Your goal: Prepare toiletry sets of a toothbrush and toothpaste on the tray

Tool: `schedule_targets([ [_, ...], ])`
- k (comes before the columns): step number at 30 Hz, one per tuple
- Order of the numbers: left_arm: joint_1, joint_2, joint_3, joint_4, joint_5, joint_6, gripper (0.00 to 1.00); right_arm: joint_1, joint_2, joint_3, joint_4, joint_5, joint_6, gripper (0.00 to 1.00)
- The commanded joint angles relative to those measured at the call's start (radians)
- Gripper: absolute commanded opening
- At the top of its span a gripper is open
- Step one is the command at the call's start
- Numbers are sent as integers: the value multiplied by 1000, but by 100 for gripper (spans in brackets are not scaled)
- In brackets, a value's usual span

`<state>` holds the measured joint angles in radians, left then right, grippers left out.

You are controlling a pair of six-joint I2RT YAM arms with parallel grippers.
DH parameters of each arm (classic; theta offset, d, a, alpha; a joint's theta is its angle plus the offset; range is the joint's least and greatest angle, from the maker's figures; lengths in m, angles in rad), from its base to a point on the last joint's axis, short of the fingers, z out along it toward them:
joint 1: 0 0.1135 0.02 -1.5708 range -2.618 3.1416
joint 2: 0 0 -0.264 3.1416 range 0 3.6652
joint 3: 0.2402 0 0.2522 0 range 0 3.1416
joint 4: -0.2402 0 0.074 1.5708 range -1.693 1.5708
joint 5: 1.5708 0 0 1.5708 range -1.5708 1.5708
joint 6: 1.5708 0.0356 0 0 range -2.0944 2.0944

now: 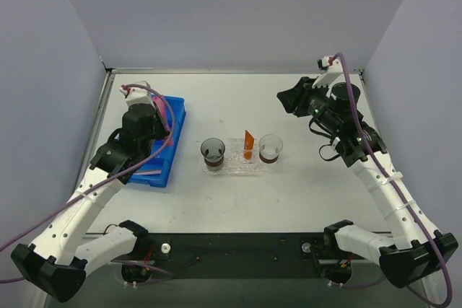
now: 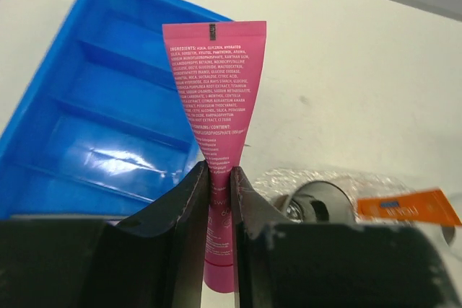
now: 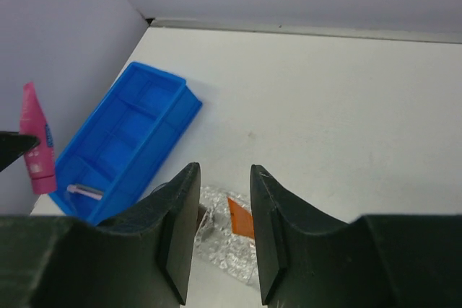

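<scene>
Left tool (image 2: 219, 172): is gripping the magenta toothpaste (image 2: 214, 84), over the blue bin (image 2: 94, 106).
Right tool (image 3: 222, 178): is hovering part-open, empty, far right.
Orange toothpaste (image 1: 248, 143): is standing on the tray (image 1: 234, 169), centre.

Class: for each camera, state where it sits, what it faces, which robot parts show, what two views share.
Top external: above, behind the bases, looking down at table; both arms show.
Left wrist: on left arm, facing blue bin; left gripper clamps magenta toothpaste.
Right wrist: on right arm, facing bin and tray; right gripper open.
Shared: orange toothpaste, in all.
</scene>
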<state>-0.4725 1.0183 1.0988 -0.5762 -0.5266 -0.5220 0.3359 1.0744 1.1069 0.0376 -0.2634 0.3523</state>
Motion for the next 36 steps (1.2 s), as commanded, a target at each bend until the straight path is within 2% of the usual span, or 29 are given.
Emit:
schedule_targets([
  [1, -63, -55, -31, 187, 270, 158, 11, 86, 57, 152, -161, -62, 20, 30],
  [3, -106, -64, -43, 190, 321, 181, 11, 132, 81, 188, -191, -97, 55, 30],
  [8, -277, -52, -56, 191, 326, 195, 11, 160, 156, 269, -211, -223, 227, 34],
  [14, -454, 0, -34, 216, 198, 189, 11, 221, 214, 291, -223, -283, 292, 40],
  [22, -508, 63, -7, 256, 145, 162, 11, 253, 280, 312, -263, -359, 332, 41],
  [27, -511, 68, -5, 283, 125, 146, 11, 252, 328, 315, -291, -413, 332, 39],
  [36, -532, 72, -13, 314, 132, 111, 11, 239, 340, 315, -315, -366, 323, 39],
])
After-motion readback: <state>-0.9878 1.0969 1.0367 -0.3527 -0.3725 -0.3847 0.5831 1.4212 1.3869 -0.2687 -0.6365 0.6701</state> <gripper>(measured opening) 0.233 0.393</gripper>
